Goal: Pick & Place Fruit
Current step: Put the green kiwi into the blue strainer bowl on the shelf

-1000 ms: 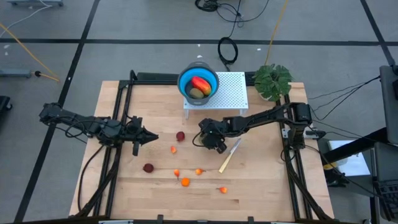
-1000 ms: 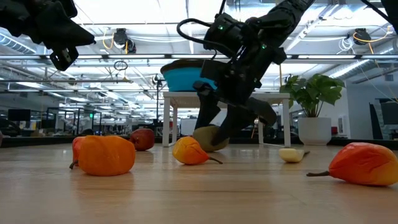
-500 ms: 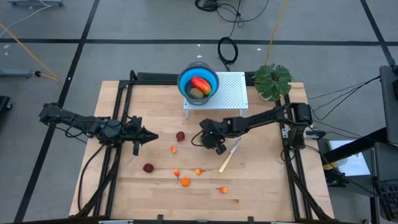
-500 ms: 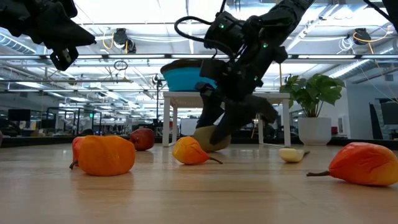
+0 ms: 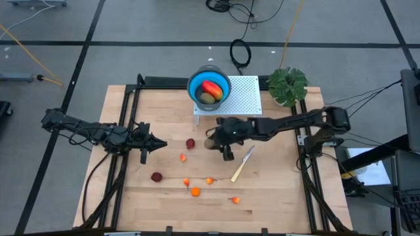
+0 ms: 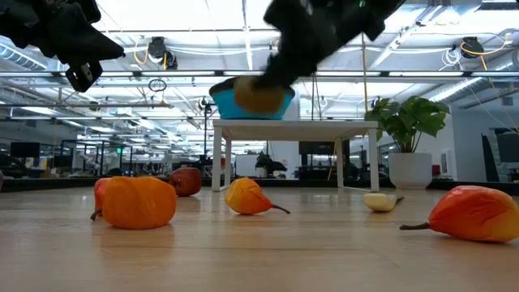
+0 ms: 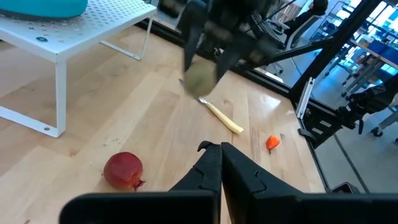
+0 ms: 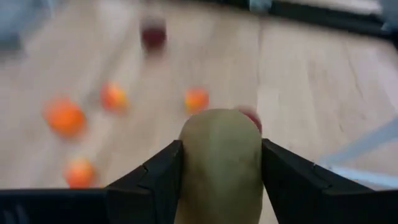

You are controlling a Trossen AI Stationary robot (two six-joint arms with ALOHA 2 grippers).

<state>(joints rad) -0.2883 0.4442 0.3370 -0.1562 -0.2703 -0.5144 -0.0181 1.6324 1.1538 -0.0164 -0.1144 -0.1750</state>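
Note:
My right gripper (image 5: 216,142) hangs over the middle of the table, in front of the white stand (image 5: 244,92), shut on a brown-green oval fruit (image 8: 220,163). In the low view that fruit (image 6: 258,96) is at the height of the blue bowl (image 5: 209,86). The bowl stands on the stand and holds a red-yellow fruit (image 5: 211,87) and another brown-green one (image 5: 207,98). On the table lie two dark red fruits (image 5: 190,143) (image 5: 156,176) and several small orange ones (image 5: 195,191). My left gripper (image 5: 161,144) waits shut at the left, above the table. My right gripper pinches the brown-green fruit between its two fingers (image 8: 160,174), one on each of its opposite sides (image 8: 188,155). The fingers come from the table's right, slanting down. The fruit is lifted clear of the table.
A yellow-handled knife (image 5: 241,164) lies on the table just right of the held fruit. A potted plant (image 5: 287,85) stands at the far right corner. Black frame rails (image 5: 128,131) run along both sides.
My right gripper has risen from the table with the brown-green fruit between its fingers and has rolled its wrist. The fruit, which lay on the wood, is now lifted clear, up to bowl height.

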